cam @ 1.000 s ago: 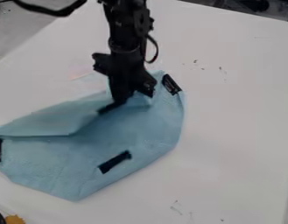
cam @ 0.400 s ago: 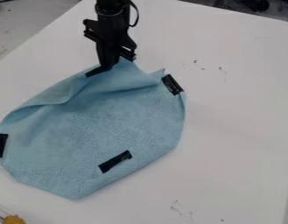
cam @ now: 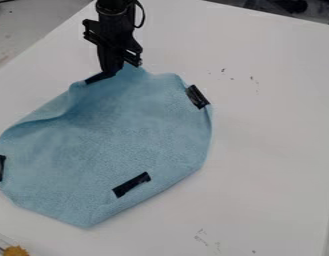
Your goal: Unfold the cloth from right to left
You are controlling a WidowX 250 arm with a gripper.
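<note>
Jaws of the black two-finger gripper pinched the raised far edge of the blue, many-sided fabric cloth on the flat white table. Unfolding appeared nearly complete; next move required lowering, then release.

Blue cloth: one. Black strips on the cloth, set apart from the gripper: three. Dark piece beside the gripper: one, strip or gripper part not certain. Robot arm, black: one, bearing one gripper and one looped cable. White table: one. Yellow-orange item, lower left: one. Small marks on the tabletop: several, too faint for an exact tally. Dark objects past the far edge: number unclear.
</note>
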